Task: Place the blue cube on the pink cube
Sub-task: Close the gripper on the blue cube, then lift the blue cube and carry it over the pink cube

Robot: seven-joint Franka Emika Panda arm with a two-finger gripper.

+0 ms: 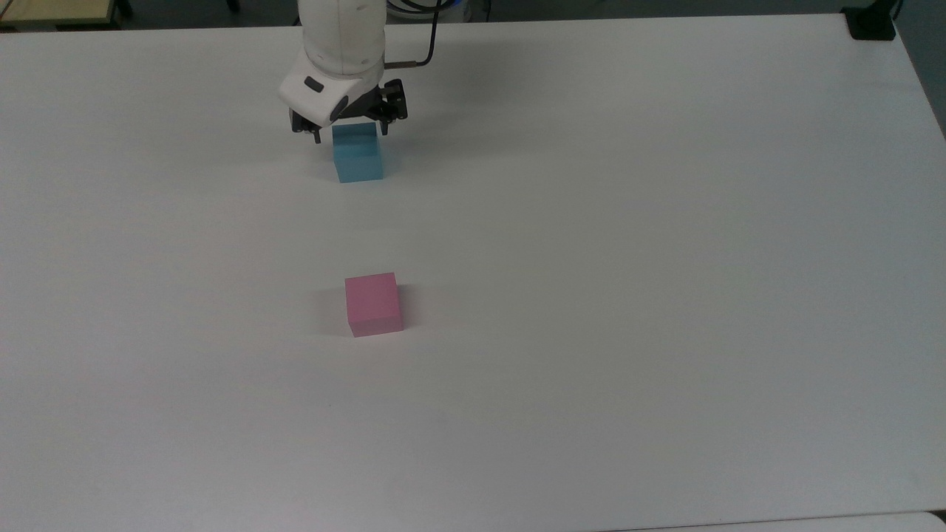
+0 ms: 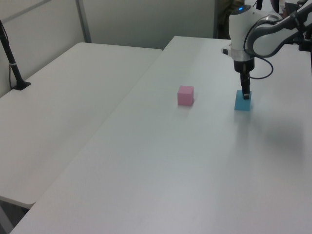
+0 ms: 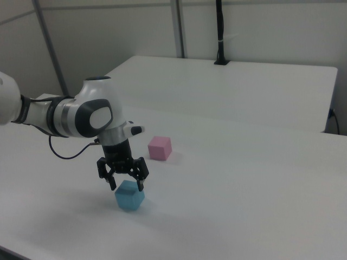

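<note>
A light blue cube [image 1: 359, 158] [image 2: 242, 102] [image 3: 129, 196] rests on the white table [image 1: 628, 258] toward the top view's upper middle. My gripper [image 1: 349, 134] [image 3: 126, 187] [image 2: 246, 94] hangs open just over it, one finger on each side of the cube's top and not gripping. Apart from both, the pink cube [image 1: 373, 304] [image 2: 185, 95] [image 3: 160, 148] sits nearer the table's middle, straight below the blue one in the top view.
A second white table [image 2: 63, 92] adjoins at the left view's left, with a black pole [image 2: 10, 61] clamped to it. A black clamp [image 1: 870, 22] sits at the top view's upper right corner. Cables trail from the arm [image 3: 65, 118].
</note>
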